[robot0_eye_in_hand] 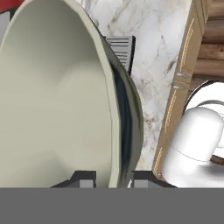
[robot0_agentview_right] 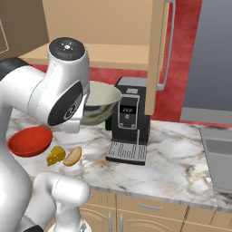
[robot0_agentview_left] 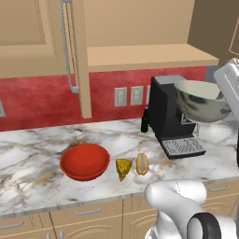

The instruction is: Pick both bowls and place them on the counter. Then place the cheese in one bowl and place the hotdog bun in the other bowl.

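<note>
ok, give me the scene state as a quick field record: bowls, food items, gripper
red bowl: on the counter, empty
grey-green bowl: held in the air beside the coffee machine, clear of the counter
cheese: on the counter, between red bowl and bun
hotdog bun: on the counter, right beside the cheese
gripper: shut on the grey-green bowl's rim
bowls placed: one of two

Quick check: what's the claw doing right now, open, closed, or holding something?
Claw: closed on the rim of the grey-green bowl, holding it in the air beside the coffee machine.
</note>
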Robot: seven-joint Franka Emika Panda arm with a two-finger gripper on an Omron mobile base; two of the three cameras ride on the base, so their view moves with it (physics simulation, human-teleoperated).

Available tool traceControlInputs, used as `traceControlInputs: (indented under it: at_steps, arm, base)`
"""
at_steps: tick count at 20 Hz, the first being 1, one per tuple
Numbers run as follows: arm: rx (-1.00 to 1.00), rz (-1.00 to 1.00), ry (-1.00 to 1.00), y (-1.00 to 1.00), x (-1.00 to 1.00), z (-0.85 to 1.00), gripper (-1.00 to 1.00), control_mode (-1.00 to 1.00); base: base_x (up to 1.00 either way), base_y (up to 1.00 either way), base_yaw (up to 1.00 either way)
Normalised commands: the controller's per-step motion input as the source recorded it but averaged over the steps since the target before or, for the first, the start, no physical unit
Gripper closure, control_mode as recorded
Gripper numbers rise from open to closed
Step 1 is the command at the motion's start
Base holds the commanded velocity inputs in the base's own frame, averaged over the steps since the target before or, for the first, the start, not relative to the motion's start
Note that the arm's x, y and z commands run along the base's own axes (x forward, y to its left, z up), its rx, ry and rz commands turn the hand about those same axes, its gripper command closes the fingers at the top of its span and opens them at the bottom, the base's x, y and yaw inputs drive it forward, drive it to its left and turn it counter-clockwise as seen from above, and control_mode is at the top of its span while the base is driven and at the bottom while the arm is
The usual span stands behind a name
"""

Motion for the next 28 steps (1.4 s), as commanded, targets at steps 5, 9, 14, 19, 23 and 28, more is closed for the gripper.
traceControlInputs:
  at_steps: [5,9,14,19,23,28]
  arm:
    - [0.05,0.0,0.1,0.04,0.01,-0.76,1.0,-1.0]
    - [0.02,0.0,0.05,0.1,0.15,-0.64,1.0,-1.0]
    - [0.0,0.0,0.08,0.15,0.06,-0.65,1.0,-1.0]
    - [0.0,0.0,0.03,0.04,0.01,-0.66,1.0,-1.0]
    - [0.0,0.0,0.0,0.0,0.1,-0.68,1.0,-1.0]
    - [0.0,0.0,0.0,0.0,0.13,-0.61,1.0,-1.0]
  base:
    - [0.0,0.0,0.0]
    - [0.0,0.0,0.0]
    - [0.0,0.0,0.0]
    - [0.0,0.0,0.0]
    - [0.0,0.0,0.0]
    - [0.0,0.0,0.0]
